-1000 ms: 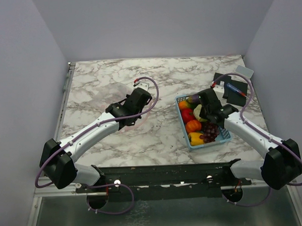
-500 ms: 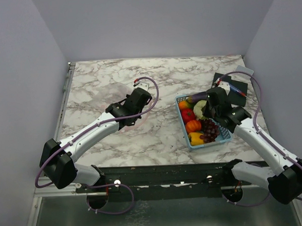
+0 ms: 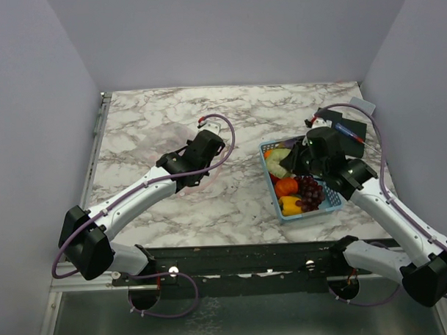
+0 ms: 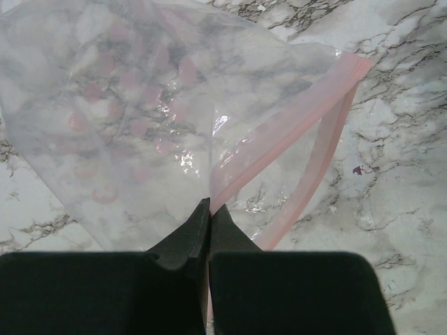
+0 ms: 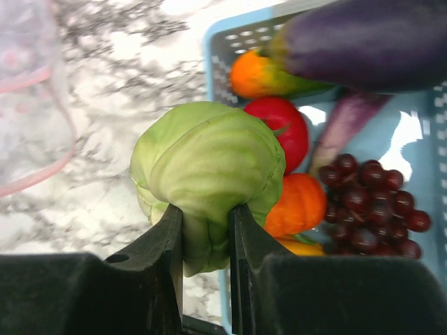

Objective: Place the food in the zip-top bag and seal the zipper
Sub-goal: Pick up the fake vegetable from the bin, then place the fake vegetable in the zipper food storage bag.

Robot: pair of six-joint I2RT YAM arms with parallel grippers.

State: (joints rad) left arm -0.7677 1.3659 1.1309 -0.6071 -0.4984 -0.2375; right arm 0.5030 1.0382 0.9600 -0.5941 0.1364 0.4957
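Note:
My right gripper (image 5: 206, 213) is shut on the green cabbage (image 5: 209, 160) and holds it above the left rim of the light-blue basket (image 5: 230, 49). In the top view the cabbage (image 3: 280, 160) sits at the right gripper (image 3: 289, 164). The red tomato (image 5: 290, 132), orange pumpkin (image 5: 297, 206), grapes (image 5: 367, 202), eggplant (image 5: 370, 42) and yellow pepper (image 3: 291, 203) lie in the basket. My left gripper (image 4: 209, 209) is shut on the mouth edge of the clear zip-top bag (image 4: 126, 118), right at its pinkish zipper (image 4: 293, 118). The mouth gapes open to the right. The bag (image 5: 28, 84) lies left of the cabbage.
The basket (image 3: 335, 200) stands right of centre on the marble table. Black flat items (image 3: 347, 134) and a small pale card (image 3: 363, 104) lie at the back right. Walls close in the table on the left, back and right.
My right gripper has lifted the cabbage out of the basket and carried it left, towards the bag. The left arm and the bag have not moved.

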